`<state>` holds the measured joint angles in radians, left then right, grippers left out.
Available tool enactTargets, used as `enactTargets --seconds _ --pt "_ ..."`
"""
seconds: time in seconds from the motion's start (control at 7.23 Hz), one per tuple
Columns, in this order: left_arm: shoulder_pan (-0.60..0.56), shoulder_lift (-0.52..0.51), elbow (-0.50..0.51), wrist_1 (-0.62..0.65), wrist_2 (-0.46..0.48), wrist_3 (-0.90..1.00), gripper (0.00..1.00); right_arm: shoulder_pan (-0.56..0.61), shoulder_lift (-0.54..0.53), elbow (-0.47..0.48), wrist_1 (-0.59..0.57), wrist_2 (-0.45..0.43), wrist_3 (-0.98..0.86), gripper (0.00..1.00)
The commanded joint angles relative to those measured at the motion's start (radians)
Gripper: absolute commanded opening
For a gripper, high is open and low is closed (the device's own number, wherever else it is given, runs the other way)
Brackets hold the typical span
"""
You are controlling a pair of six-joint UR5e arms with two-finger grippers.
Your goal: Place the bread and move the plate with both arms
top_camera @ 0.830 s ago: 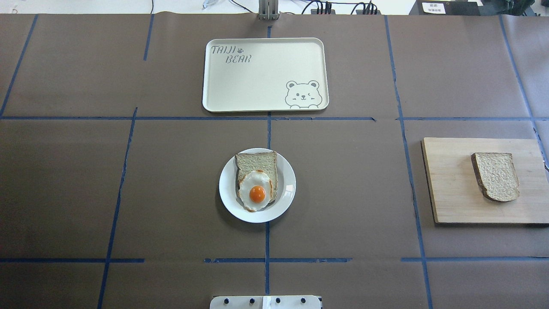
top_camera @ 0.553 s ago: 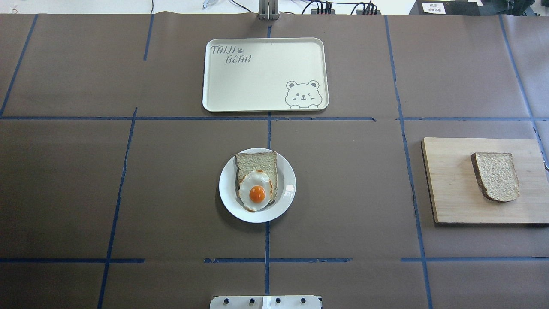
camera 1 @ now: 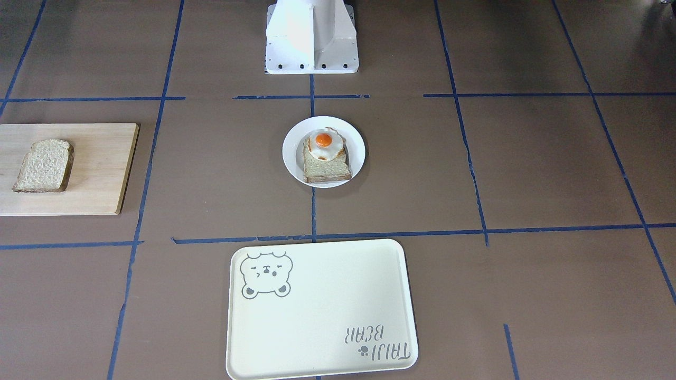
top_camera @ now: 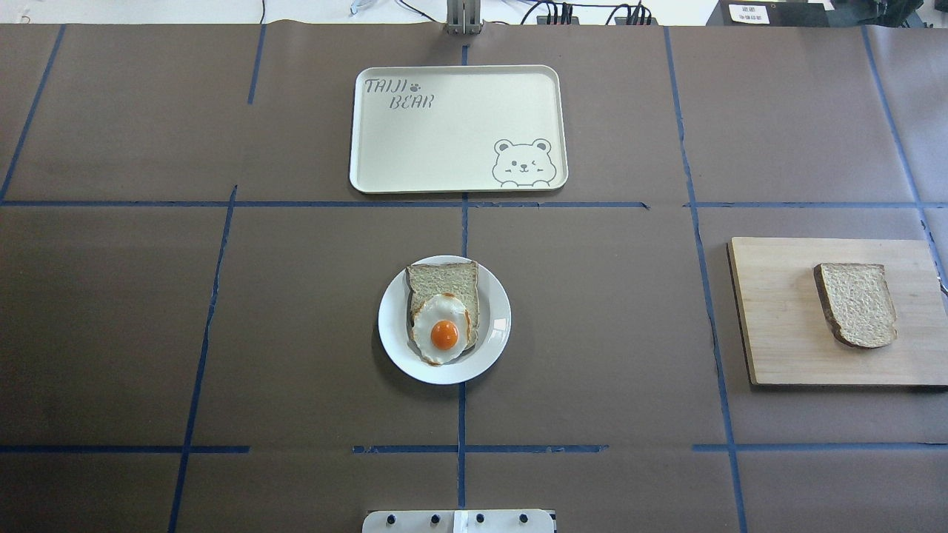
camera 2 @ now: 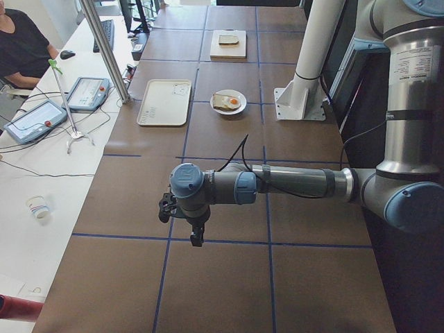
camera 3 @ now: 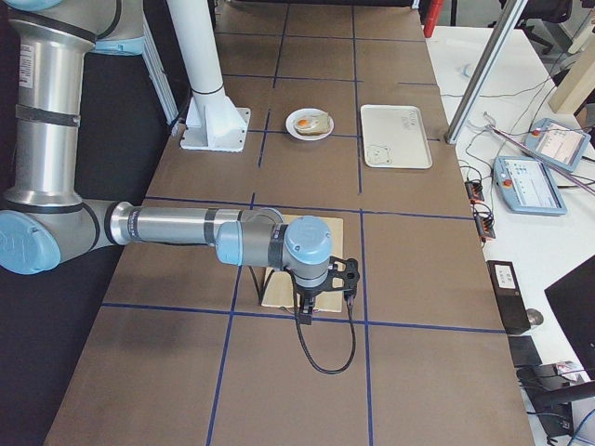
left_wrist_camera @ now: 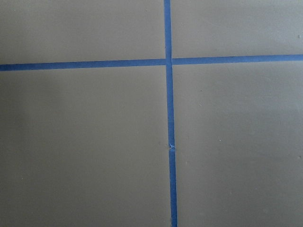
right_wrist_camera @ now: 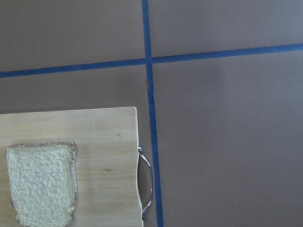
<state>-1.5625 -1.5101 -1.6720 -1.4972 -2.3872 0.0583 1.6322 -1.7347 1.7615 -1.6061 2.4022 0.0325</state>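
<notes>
The bread (top_camera: 858,303) lies flat on a wooden cutting board (top_camera: 778,318) at the table's right; it also shows in the right wrist view (right_wrist_camera: 42,182) and the front view (camera 1: 45,165). The white plate (top_camera: 392,326) sits at the table's middle and holds a toast slice with a fried egg (top_camera: 442,329). Neither gripper shows in the overhead or front view. The left gripper (camera 2: 197,238) hangs over bare table at the far left end. The right gripper (camera 3: 305,316) hangs above the cutting board's outer end. I cannot tell whether either is open or shut.
A cream tray with a bear drawing (top_camera: 444,126) lies beyond the plate at the far side. The board has a metal handle (right_wrist_camera: 147,182) on its outer edge. The white pedestal (camera 1: 311,37) stands at the robot's side. Blue tape lines cross the brown table.
</notes>
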Motion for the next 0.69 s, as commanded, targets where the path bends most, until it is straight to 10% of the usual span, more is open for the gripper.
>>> enactTargets --seconds 0.0,0.55 --pt "0.001 0.001 0.0 0.0 0.0 0.0 1.0 0.0 0.003 0.0 0.0 0.002 0.001 1.0" --pt "-0.001 0.001 -0.002 0.0 -0.001 0.003 1.0 -0.002 0.014 -0.002 0.0 0.002 0.001 1.0"
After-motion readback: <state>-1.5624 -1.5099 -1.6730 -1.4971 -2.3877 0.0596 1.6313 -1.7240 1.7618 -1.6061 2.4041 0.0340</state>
